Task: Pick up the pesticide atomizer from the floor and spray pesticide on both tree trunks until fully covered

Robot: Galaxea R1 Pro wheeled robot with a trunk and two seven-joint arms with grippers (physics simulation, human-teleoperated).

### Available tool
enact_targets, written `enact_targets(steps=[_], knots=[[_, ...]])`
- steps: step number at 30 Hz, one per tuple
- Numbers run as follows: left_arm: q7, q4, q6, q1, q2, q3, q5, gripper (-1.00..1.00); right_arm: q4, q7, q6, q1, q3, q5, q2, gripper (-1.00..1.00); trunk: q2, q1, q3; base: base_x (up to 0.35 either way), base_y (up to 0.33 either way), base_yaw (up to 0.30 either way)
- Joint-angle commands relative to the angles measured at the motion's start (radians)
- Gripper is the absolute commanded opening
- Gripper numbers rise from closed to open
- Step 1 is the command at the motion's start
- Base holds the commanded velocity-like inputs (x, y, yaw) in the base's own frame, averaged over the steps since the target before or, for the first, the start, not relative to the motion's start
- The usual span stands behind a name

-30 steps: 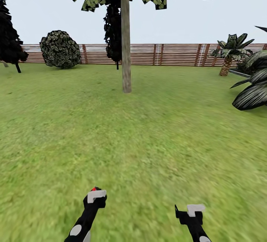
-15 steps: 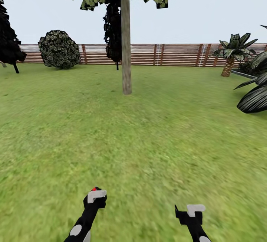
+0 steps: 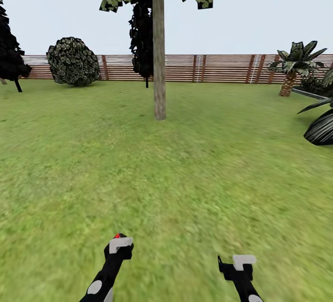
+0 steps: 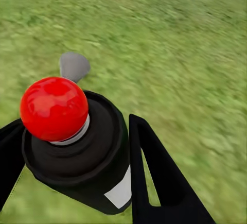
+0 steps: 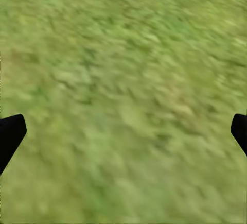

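Camera view has crept forward since a second ago: the straight grey-brown mottled tree trunk [image 3: 159, 47] sits slightly lower and nearer, the short palm [image 3: 293, 68] and dark striped leaves [image 3: 320, 126] have slid toward the right edge; both arms hold the same pose. Left gripper [image 4: 77, 157] fingers are clamped on the small black pesticide atomizer with white label [image 4: 85, 152], its red ball top [image 4: 53, 108] and grey trigger visible, low over green grass lawn [image 3: 185, 172]. Right gripper [image 5: 123, 131] fingers are spread wide, nothing between them. Brown slatted wooden fence [image 3: 222, 68] behind, round bush [image 3: 73, 61] at left.
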Motion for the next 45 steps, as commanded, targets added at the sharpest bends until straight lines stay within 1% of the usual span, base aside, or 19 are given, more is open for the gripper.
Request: enact_targets(steps=[1,27,37,45], knots=[[-0.007,0.001,-0.003,-0.001,0.000,0.001,0.007,-1.00,0.002,-0.007,-0.003,-0.001,-0.004,0.011,0.000,1.00,0.000,0.000,-0.001,0.350,0.125,0.000],[-0.007,0.002,-0.003,-0.001,0.000,0.001,0.007,-1.00,0.003,-0.010,-0.005,-0.001,-0.010,0.005,0.000,1.00,0.000,0.000,-0.001,0.350,0.121,0.000],[-0.007,0.001,-0.003,-0.001,0.000,0.001,0.007,-1.00,0.003,-0.010,-0.005,-0.001,-0.010,0.006,0.000,1.00,0.000,0.000,-0.001,0.350,0.089,0.000],[-0.007,0.001,-0.003,-0.001,0.000,0.001,0.007,-1.00,0.003,-0.010,-0.005,-0.001,-0.010,0.007,0.000,1.00,0.000,0.000,-0.001,0.350,0.022,0.000]])
